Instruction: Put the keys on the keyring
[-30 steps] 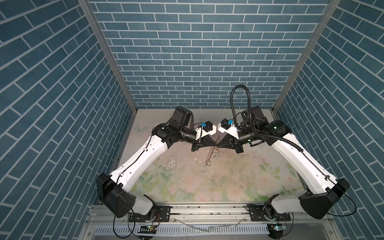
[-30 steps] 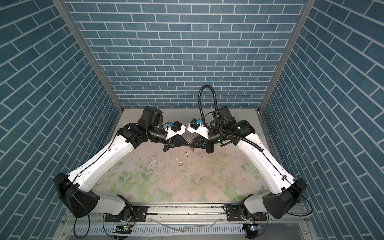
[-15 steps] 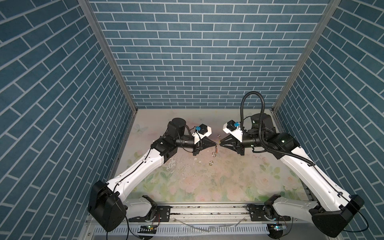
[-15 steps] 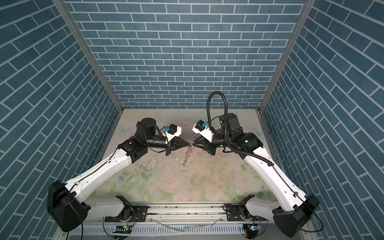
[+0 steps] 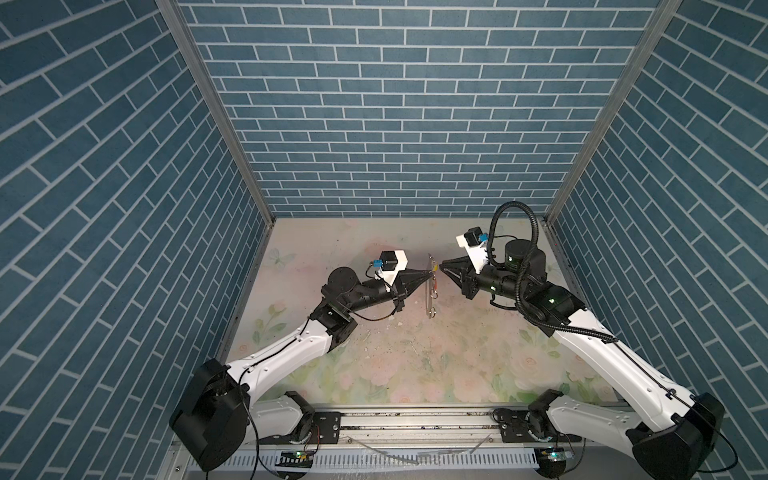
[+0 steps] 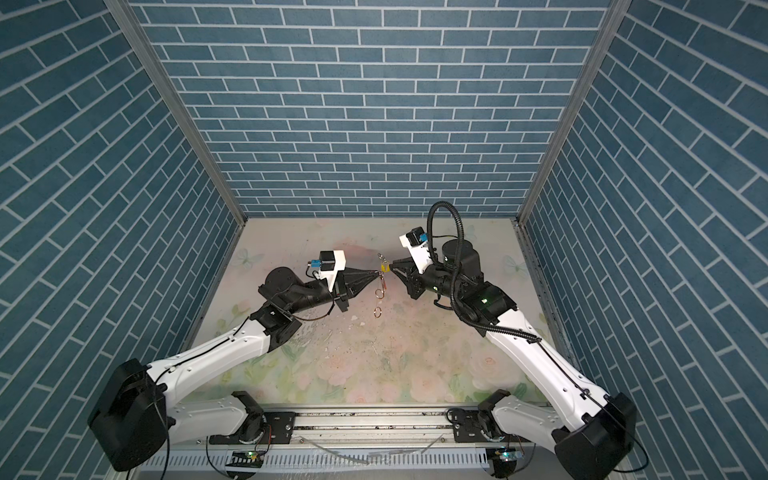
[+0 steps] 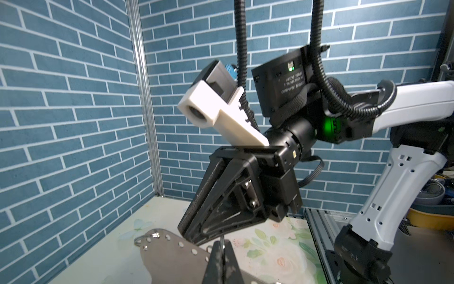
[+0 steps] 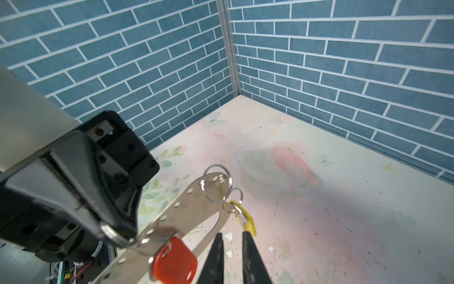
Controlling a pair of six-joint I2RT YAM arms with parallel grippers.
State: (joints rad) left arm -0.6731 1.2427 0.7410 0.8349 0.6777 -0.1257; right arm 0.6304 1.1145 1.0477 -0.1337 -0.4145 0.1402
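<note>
In the lower middle of the frame the left gripper [image 7: 222, 246] shows its two black fingers pressed together, with a thin bright metal piece between the tips. To the left of them, at the lower edge, is the keyring [image 7: 172, 255], a flat grey plate with a row of small holes along its edge and a small wire ring [image 7: 147, 237] at its end. The right gripper [image 7: 194, 233], black and a little blurred, fills the centre and points down at the plate. I cannot tell if it touches. Above it sits a white camera mount [image 7: 213, 108]. The white right arm [image 7: 417, 98] goes to the right edge. Blue brick walls [image 7: 73, 123] stand behind, and the flowered table [image 7: 282, 250] is below.
</note>
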